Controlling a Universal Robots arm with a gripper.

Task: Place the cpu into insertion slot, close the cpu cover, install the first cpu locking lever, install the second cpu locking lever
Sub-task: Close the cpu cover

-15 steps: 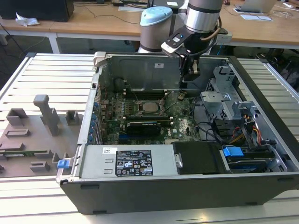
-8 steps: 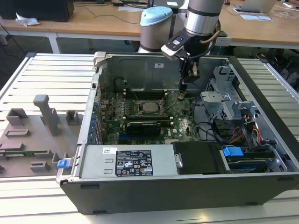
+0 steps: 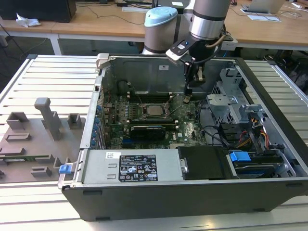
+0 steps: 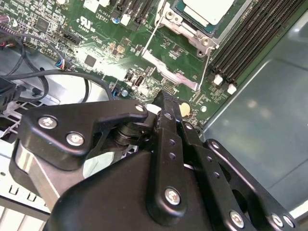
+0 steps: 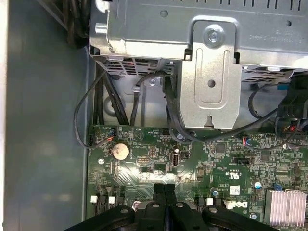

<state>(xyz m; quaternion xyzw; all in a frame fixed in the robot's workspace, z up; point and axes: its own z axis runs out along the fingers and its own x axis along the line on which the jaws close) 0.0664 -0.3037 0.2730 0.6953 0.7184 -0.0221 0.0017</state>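
The cpu (image 3: 155, 109) (image 4: 208, 8), a silver-grey square chip, lies in the insertion slot (image 3: 155, 102) in the middle of the green motherboard. The silvery cpu cover (image 4: 179, 20) stands open, tilted up away from the chip. Two thin wire levers (image 4: 150, 42) (image 4: 208, 60) run along the socket's sides. My gripper (image 3: 187, 97) (image 4: 166, 100) (image 5: 164, 188) hangs low over the board, on the exterior view's right of the socket. Its black fingers are shut together with nothing between them.
The open computer case holds a black long card (image 3: 147, 130), a metal drive cage (image 3: 226, 101) (image 5: 211, 72) with black cables, and a power supply (image 3: 130, 166). Memory slots (image 4: 250, 38) flank the socket. A coin battery (image 5: 120, 151) lies on the board. Grey fixtures (image 3: 48, 118) stand outside the case.
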